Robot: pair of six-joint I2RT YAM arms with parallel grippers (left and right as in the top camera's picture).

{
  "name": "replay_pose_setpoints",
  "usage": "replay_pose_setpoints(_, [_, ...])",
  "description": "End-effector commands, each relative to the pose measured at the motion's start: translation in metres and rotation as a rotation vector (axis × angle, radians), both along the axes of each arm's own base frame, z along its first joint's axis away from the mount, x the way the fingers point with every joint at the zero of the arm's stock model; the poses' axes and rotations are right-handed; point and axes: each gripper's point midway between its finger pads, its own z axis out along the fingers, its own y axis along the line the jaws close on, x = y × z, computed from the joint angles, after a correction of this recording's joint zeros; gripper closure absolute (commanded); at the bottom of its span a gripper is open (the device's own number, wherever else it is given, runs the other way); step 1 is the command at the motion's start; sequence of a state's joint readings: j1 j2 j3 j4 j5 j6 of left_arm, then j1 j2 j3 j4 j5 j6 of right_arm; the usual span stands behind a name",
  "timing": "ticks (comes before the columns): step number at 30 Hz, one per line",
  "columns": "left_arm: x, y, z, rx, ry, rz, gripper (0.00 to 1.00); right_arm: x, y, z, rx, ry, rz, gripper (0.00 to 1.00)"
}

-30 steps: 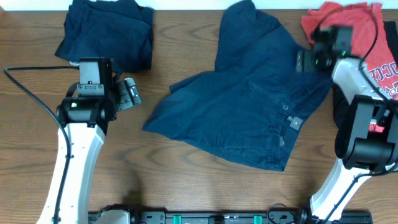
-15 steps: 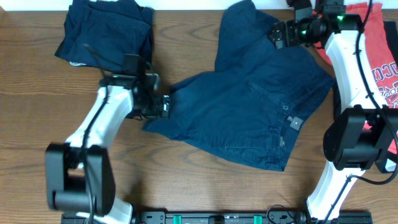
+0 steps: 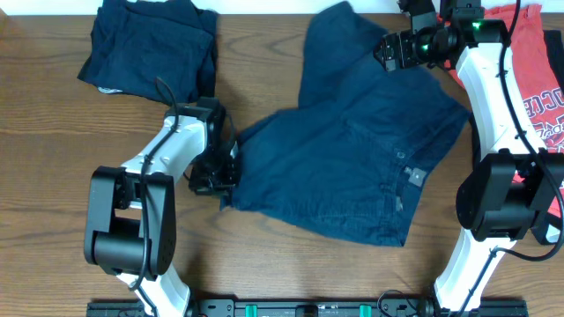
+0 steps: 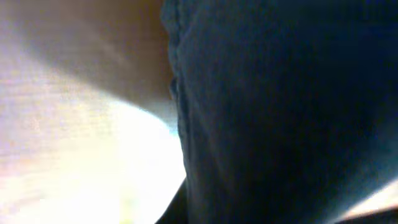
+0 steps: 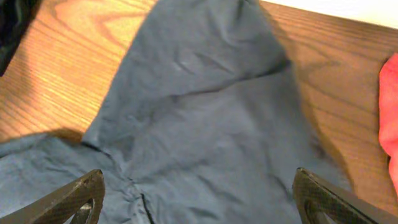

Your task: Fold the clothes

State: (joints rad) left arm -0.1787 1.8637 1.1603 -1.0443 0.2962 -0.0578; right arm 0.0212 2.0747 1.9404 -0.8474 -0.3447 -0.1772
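Observation:
Large dark navy shorts (image 3: pixel 352 150) lie spread in the middle of the table, with the button and fly toward the right. My left gripper (image 3: pixel 222 167) sits at the shorts' left leg hem and is shut on that edge. In the left wrist view dark cloth (image 4: pixel 280 112) fills much of the picture and hides the fingers. My right gripper (image 3: pixel 388 51) hovers open over the shorts' far leg. The right wrist view has both fingertips (image 5: pixel 81 194) spread wide above the blue fabric (image 5: pixel 205 124). A second pile of folded navy clothes (image 3: pixel 150 44) lies at the far left.
A red T-shirt with white lettering (image 3: pixel 533 62) lies at the far right, beside the right arm; its edge shows in the right wrist view (image 5: pixel 390 106). Bare wooden table (image 3: pixel 291 264) runs along the front, with a black rail at the near edge.
My left arm has swung right to the shorts' left hem and shut on it, nudging that edge rightward. My right arm has moved back and left to above the far leg, staying open.

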Motion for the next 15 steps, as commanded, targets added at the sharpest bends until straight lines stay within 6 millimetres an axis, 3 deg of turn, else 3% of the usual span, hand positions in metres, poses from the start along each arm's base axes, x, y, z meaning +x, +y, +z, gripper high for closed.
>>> replay_pose_setpoints(1, [-0.014,-0.006,0.003,0.040,0.081,0.085,0.94,-0.002,0.008,0.001,0.004,0.001,0.027,0.06])
replay_pose_setpoints(8, [-0.055,-0.023,-0.004,0.120,0.200,0.120,0.92,-0.006,0.008,-0.001,0.007,0.024,0.021,0.06])
replay_pose_setpoints(15, [-0.090,-0.068,0.001,0.036,0.270,0.009,0.88,-0.007,0.008,-0.002,0.008,0.027,0.020,0.06])
